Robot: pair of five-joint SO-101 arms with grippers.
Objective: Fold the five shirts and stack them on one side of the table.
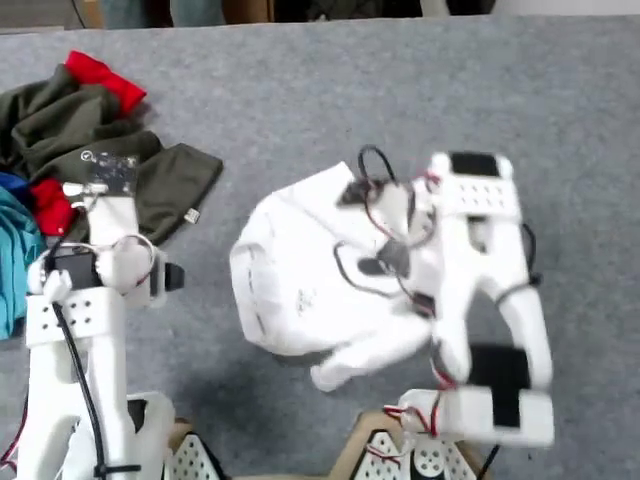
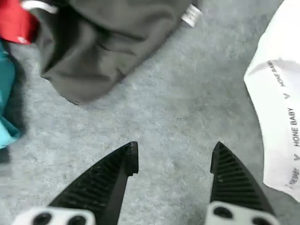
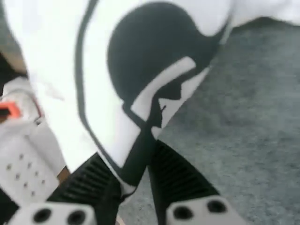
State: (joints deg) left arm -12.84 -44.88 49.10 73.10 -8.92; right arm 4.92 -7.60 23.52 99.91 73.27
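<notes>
Right pincer point(image 3: 147, 157) is clamped on the white shirt point(image 1: 300, 280), with fabric bearing a black graphic pinched between the jaws. That shirt lies crumpled mid-desk point(image 1: 300, 90). Left pincer point(image 2: 176, 150) has its jaws apart over bare grey surface, between the white shirt and the dark shirt point(image 2: 103, 42).

High view: dark shirt piled with red shirt point(image 1: 100, 78) and teal shirt point(image 1: 12, 260) on the desk's left side.

Left wrist view: small lettering runs along the white shirt's edge, and there's a white tag point(image 2: 190, 15) on the dark shirt's hem.
</notes>
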